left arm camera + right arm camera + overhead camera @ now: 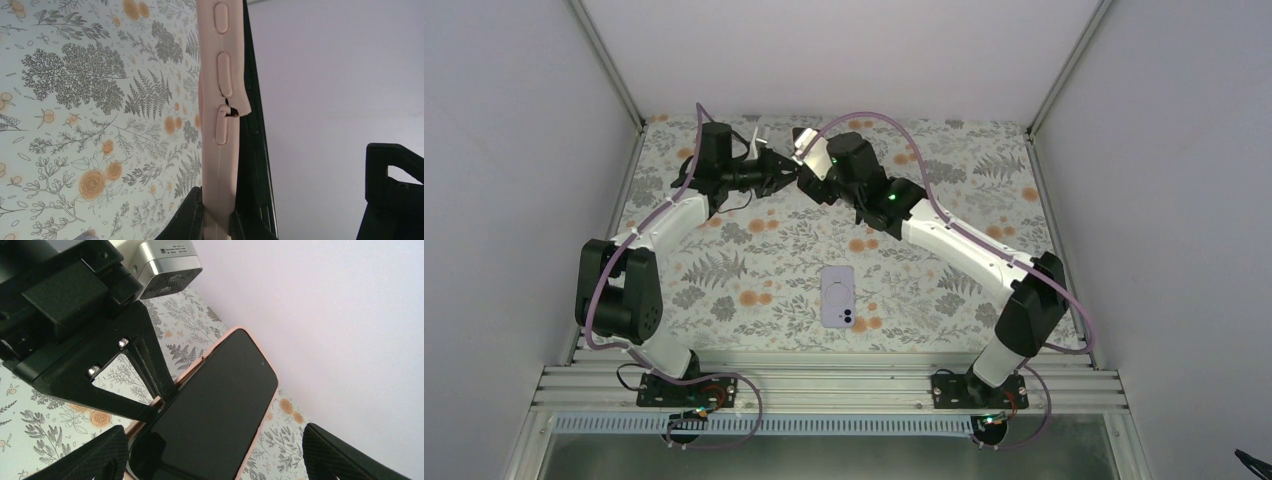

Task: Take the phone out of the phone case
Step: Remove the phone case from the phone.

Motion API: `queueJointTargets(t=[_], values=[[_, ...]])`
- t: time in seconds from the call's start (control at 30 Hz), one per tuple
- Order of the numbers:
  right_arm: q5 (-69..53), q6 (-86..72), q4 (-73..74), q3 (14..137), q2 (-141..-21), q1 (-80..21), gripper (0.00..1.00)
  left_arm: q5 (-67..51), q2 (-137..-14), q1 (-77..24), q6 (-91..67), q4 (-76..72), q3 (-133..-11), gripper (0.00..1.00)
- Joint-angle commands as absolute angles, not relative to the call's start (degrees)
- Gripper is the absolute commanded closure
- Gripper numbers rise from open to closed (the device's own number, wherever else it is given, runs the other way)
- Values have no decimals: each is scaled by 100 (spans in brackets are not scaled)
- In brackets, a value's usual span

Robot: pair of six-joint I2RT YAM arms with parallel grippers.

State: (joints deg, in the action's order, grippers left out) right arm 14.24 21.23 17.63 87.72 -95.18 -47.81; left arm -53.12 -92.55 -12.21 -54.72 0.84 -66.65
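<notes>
My left gripper (217,212) is shut on the edge of a pink phone case (220,125) and holds it up off the table at the far back. A black phone (252,150) sits in the case, its edge standing out along the case's right side; the case rim is torn near a side button. In the right wrist view the phone's dark screen (210,410) faces the camera with the pink rim (260,431) around it. My right gripper (215,460) is open, its fingers (85,455) either side of the phone's lower end. In the top view the two grippers meet, left (776,172) and right (810,182).
A lilac phone (837,297) lies back up on the floral table cover (754,290) near the middle of the table's front edge. Grey walls close in the back and both sides. The left gripper's black frame (100,365) is close beside the phone.
</notes>
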Motion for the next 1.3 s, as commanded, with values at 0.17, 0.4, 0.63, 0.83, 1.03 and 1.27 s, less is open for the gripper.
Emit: queueJointTargets(t=[0.17,0.4,0.63,0.83,1.03,1.27], values=[[1430,2084,1677,8752,-9696,-4743,19,-5448,-9299,-1173,-5423,-141,-6881,98],[1352,2053,1593,8512,-9684,-4746,17,-5460,-9307,-1175,-5427,-157,-6872,97],[1954,2287,1011,8290,-9600,-4730,23,-5483,-9228,-1173,-5440,-197,-6820,98],[2467,2782,439,7962,-9624,-4729,23,-5510,-9254,-1169,-5484,-286,-6778,98],[2882,3327,-349,7487,-9610,-4729,25,-5542,-9255,-1175,-5502,-322,-6769,98],[3137,3847,-1063,7145,-9628,-4746,28,-5549,-9254,-1181,-5570,-386,-6735,98]])
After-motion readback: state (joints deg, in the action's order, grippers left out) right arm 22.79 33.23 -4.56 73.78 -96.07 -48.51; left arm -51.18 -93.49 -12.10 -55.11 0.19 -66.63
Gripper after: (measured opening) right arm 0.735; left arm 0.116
